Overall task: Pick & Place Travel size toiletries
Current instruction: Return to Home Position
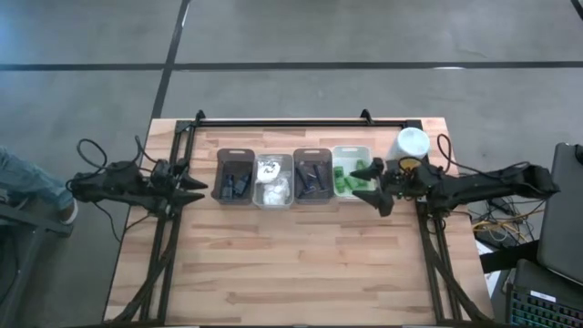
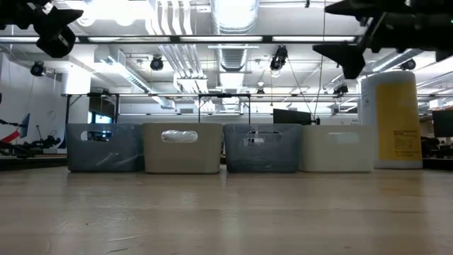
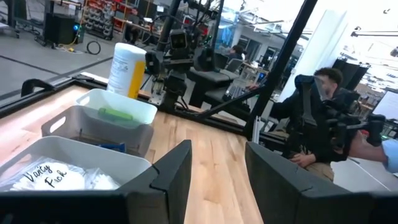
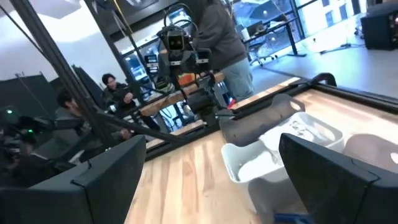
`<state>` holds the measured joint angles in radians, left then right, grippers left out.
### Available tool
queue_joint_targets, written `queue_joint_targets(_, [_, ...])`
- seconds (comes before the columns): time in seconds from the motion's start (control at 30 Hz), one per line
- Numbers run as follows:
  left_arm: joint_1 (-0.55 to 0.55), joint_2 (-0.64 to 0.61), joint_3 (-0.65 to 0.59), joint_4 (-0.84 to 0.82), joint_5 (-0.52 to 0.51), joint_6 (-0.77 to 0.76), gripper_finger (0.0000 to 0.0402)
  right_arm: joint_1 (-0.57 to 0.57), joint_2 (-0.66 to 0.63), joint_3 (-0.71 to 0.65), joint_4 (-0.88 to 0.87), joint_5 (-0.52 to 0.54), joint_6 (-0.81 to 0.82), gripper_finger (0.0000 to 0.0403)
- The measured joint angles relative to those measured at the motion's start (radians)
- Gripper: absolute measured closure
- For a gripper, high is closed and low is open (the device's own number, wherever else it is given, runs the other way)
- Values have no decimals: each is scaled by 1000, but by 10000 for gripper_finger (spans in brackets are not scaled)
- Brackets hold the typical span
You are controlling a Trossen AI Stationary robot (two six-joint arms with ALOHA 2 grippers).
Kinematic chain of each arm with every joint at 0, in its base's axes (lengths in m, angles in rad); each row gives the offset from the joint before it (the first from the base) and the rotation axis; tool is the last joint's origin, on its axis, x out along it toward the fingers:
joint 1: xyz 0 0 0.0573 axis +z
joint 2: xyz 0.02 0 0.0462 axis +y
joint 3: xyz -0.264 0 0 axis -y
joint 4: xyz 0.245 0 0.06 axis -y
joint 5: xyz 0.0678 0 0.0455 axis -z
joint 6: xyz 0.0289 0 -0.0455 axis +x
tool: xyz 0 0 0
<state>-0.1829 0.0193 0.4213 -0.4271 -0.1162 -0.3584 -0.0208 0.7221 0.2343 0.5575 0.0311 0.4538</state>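
Toiletries: everything I can see of them lies inside the four bins.
Tabletop (image 1: 301, 264): pale wood; the bins stand in one row toward its far edge, about midway between its left and right edges.
Canister (image 1: 413, 143): yellow with a white lid, upright near the far right corner, just beside the row's right end.
Bins: from left to right, dark bin (image 1: 235, 152), clear bin (image 1: 273, 156), second dark bin (image 1: 312, 151), white bin (image 1: 351, 148).
Right gripper (image 1: 364, 185): raised over the white bin's right rim, fingers spread wide, holding nothing.
Left gripper (image 1: 199, 189): raised near the left edge, just off the row's left end, fingers parted, holding nothing.
Green bottles (image 1: 346, 182): in the white bin.
White packets (image 1: 271, 180): in the clear bin.
Blue razors (image 1: 312, 179): in the second dark bin.
Dark items (image 1: 235, 185): in the dark bin; I cannot tell their kind.
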Motion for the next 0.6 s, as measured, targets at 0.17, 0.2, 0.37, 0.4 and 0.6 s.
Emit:
queue_joint_targets(0.17, [0,0,0,0,0,0,246,0,-115,-86,3,0,22,39])
queue_joint_targets(0.2, [0,0,0,0,0,0,246,0,-134,-100,2,0,21,39])
queue_joint_targets(0.37, [0,0,-1,0,0,0,246,0,-216,-165,3,-1,19,39])
queue_joint_targets(0.4, [0,0,-1,0,0,0,246,1,-230,-178,3,-1,19,39])
queue_joint_targets(0.6, [0,-4,-61,38,-2,0,246,1,-291,-226,-19,-1,16,39])
